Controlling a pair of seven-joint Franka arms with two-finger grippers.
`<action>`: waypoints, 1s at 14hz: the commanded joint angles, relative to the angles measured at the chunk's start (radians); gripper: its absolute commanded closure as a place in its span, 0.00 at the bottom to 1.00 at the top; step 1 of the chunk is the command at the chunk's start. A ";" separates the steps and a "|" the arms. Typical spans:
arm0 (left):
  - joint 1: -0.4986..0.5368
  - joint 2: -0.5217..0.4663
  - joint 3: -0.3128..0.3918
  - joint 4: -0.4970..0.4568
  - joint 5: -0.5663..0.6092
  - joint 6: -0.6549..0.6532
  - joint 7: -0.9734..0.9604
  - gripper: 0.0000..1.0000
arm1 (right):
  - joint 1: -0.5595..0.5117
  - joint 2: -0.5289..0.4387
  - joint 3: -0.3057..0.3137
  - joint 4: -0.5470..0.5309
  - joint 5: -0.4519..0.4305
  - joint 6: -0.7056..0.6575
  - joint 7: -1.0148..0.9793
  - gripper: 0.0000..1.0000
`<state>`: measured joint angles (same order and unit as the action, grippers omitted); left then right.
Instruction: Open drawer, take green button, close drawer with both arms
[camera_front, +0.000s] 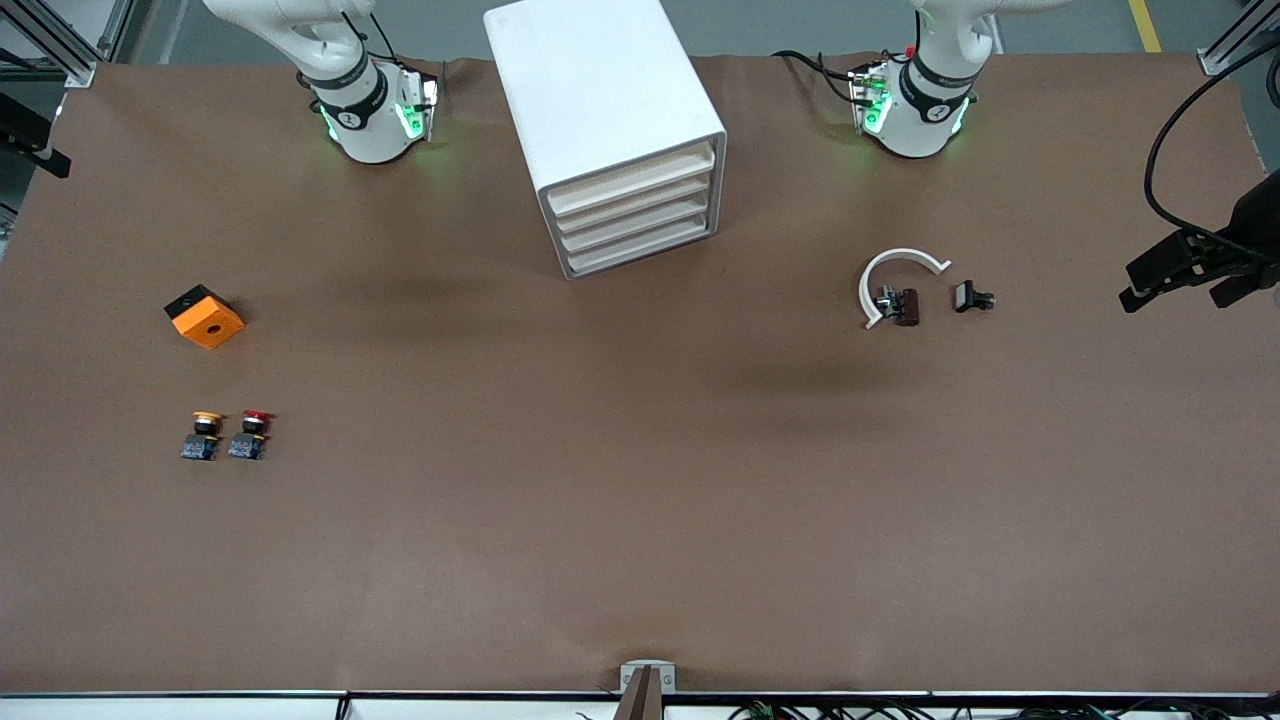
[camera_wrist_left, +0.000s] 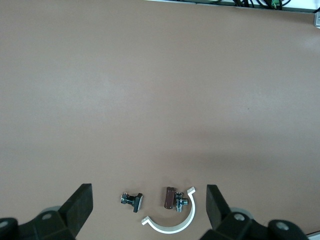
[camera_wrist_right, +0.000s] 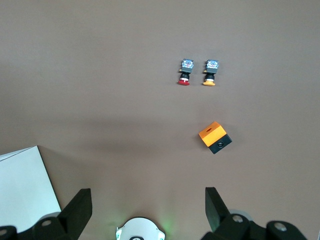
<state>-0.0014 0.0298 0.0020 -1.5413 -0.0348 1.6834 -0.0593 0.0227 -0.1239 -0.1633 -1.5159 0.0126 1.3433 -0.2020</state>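
Observation:
The white cabinet (camera_front: 600, 90) stands between the arm bases. Its four cream-fronted drawers (camera_front: 632, 205) are all shut. A corner of the cabinet shows in the right wrist view (camera_wrist_right: 22, 185). The green-capped button is hidden. Both grippers are at the edges of the front view, where the right arm's base (camera_front: 365, 115) and the left arm's base (camera_front: 915, 105) show. My left gripper (camera_wrist_left: 148, 210) is open and empty, high over the white ring clamp (camera_wrist_left: 172, 225). My right gripper (camera_wrist_right: 145, 210) is open and empty, high over the open table.
An orange block (camera_front: 205, 317), a yellow-capped button (camera_front: 203, 434) and a red-capped button (camera_front: 251, 433) lie toward the right arm's end. The white ring clamp (camera_front: 893, 275), a brown part (camera_front: 905, 306) and a small black part (camera_front: 972, 297) lie toward the left arm's end.

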 joint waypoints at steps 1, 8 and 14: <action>-0.005 0.004 0.007 0.021 0.003 -0.022 -0.002 0.00 | 0.008 -0.010 0.005 0.000 -0.016 -0.010 -0.007 0.00; 0.001 0.009 0.010 0.015 0.006 -0.066 -0.002 0.00 | 0.008 -0.010 0.005 0.002 -0.017 -0.012 -0.008 0.00; 0.055 0.067 0.009 -0.040 -0.002 -0.139 -0.013 0.00 | 0.010 -0.010 0.005 0.002 -0.017 -0.010 -0.005 0.00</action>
<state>0.0609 0.0854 0.0083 -1.5607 -0.0348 1.5580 -0.0616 0.0240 -0.1239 -0.1572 -1.5159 0.0125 1.3430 -0.2023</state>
